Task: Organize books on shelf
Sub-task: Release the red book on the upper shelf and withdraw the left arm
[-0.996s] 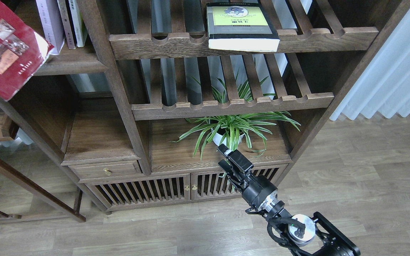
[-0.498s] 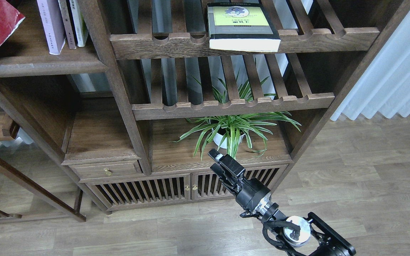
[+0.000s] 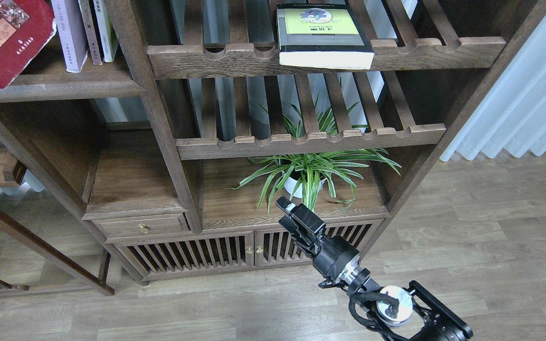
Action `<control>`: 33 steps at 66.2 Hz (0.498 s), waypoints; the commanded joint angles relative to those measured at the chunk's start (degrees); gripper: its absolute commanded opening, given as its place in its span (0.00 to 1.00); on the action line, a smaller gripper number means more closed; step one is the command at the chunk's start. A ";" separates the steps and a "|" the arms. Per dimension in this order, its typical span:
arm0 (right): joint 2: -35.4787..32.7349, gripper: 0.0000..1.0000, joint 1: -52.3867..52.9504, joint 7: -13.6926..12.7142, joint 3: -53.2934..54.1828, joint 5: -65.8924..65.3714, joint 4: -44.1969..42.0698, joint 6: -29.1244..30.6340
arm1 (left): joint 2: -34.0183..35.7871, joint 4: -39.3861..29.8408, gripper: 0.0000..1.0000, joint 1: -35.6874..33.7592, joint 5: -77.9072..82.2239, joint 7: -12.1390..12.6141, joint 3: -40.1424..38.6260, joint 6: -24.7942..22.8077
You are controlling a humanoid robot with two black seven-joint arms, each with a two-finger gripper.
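Observation:
A red book [image 3: 7,38] with photos on its cover hangs tilted at the top left, its lower corner over the front edge of the dark-brown shelf [image 3: 64,87]. What holds it is out of view, and so is my left gripper. A pale lavender book [image 3: 69,33] stands upright on that shelf. The thick grey-black book [image 3: 323,33] with a yellow-green panel lies flat on the upper slatted rack [image 3: 443,49], its page edge sticking out forward. My right gripper [image 3: 286,209] hovers low in front of the cabinet, dark, holding nothing that I can see.
Two thin books [image 3: 97,28] stand beside the lavender one. A potted spider plant [image 3: 308,173] sits on the cabinet top just behind my right gripper, under a second slatted rack [image 3: 311,139]. A white curtain [image 3: 529,94] hangs at the right, and wooden floor lies below.
The red book rose a little at the top left, went further out of view, and has now come back rightward over the shelf. My right gripper shifted a little left.

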 commanded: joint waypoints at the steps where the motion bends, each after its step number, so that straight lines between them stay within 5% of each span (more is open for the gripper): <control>1: 0.00 0.88 0.00 0.00 0.00 0.01 0.00 0.15 | -1.42 2.94 0.06 -1.96 2.14 0.89 0.41 0.00; 17: 0.00 0.88 0.08 0.00 -0.35 -0.07 0.09 0.24 | -7.13 10.59 0.06 -7.59 6.28 0.89 0.68 0.00; 33: 0.00 0.88 0.17 0.00 -0.26 -0.07 0.35 0.41 | -10.56 11.21 0.06 -8.47 9.97 0.80 1.12 0.00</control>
